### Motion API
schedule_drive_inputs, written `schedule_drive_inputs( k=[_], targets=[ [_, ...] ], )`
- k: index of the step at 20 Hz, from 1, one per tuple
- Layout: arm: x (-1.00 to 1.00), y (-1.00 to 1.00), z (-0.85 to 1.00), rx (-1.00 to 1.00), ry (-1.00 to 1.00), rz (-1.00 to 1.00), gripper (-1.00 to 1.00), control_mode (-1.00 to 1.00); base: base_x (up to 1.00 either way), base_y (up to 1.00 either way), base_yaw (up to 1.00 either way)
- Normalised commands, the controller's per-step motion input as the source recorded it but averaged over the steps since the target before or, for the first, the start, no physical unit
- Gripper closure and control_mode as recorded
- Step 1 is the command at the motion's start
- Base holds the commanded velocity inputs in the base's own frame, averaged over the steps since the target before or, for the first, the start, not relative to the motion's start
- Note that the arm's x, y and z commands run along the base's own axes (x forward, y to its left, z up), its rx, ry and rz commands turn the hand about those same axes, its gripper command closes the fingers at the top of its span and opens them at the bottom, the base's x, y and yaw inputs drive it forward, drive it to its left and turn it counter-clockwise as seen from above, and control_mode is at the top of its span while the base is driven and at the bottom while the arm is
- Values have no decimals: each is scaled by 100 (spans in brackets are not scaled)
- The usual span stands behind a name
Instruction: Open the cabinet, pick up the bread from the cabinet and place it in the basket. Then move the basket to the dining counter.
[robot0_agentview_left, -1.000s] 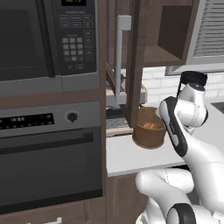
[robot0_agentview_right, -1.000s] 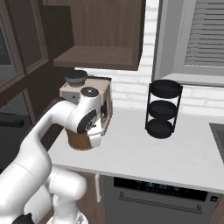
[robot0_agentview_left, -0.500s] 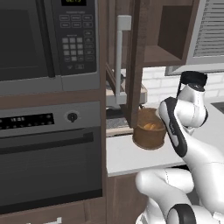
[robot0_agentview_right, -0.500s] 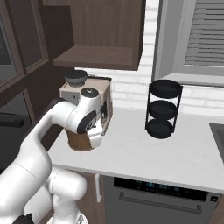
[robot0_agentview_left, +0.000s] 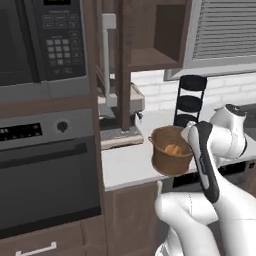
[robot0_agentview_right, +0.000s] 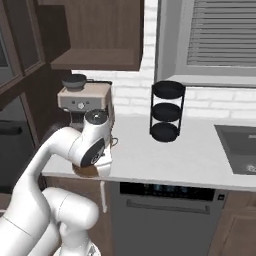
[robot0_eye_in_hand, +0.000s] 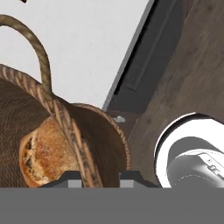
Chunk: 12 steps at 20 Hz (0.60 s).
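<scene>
Your gripper (robot0_eye_in_hand: 95, 178) is clamped on the rim of the basket (robot0_agentview_left: 171, 157), one dark fingertip (robot0_eye_in_hand: 72, 177) inside the wall and the other outside it. In the hand view the woven rim runs straight down between the two tips, and a thin loop handle (robot0_eye_in_hand: 37, 48) arches up from the rim.

The bread (robot0_eye_in_hand: 46, 153), a round golden-brown bun, lies at the bottom of the basket. You can see it in the left base view too, as an orange patch (robot0_agentview_left: 172, 149) low inside the basket.

In the left base view the basket is held in the air at the front edge of the white worktop (robot0_agentview_left: 125, 162), with your arm's white wrist pressed against its right side. The right base view hides most of the basket behind the arm.

The cabinet (robot0_agentview_left: 150, 35) hangs above, its door (robot0_agentview_left: 127, 60) swung open with the edge facing you and the silver bar handle (robot0_agentview_left: 106, 47) on its left. Its visible shelf is bare. A coffee machine (robot0_agentview_right: 84, 100) stands at the back of the worktop, under the cabinet. A black three-tier rack stands well to its right, below the window blind (robot0_agentview_right: 220, 32).
</scene>
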Motion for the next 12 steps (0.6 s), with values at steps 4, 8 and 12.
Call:
schedule_drive_inputs(
  k=[4,8,12],
  targets=[
    [0,0,0,0,0,0,100,100,6,-5,-63],
    [0,0,0,0,0,0,100,100,17,0,-76],
    [0,0,0,0,0,0,100,100,9,7,-83]
  ],
)
